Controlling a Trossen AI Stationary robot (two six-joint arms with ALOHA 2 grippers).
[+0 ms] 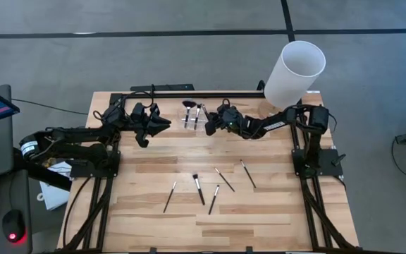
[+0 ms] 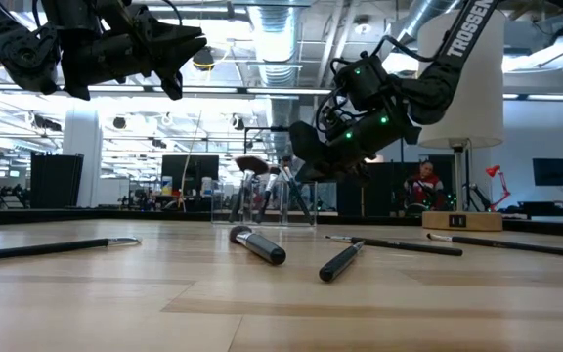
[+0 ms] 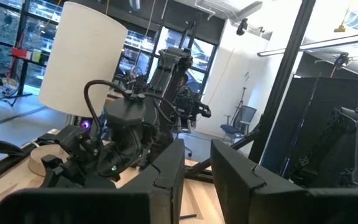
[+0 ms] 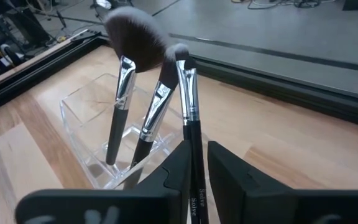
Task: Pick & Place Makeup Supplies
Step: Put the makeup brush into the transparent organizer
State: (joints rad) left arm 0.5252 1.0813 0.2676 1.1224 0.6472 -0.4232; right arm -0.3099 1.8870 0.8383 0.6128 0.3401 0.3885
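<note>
Brush [image 4: 189, 106] (handle lettered "Sulve", we think) sits pinched in our right gripper [image 4: 194, 163] above the holder [image 4: 92, 121]; left gripper [image 3: 197, 165] spread.

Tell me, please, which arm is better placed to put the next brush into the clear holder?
The right. The right gripper is shut on a brush right beside the clear holder, where two brushes stand already. The left gripper hangs open and empty, left of the holder.

Two brushes [image 4: 120, 106] in holder [image 4: 86, 124], five brushes [image 1: 198, 188] on table [image 1: 273, 212] in front
</note>
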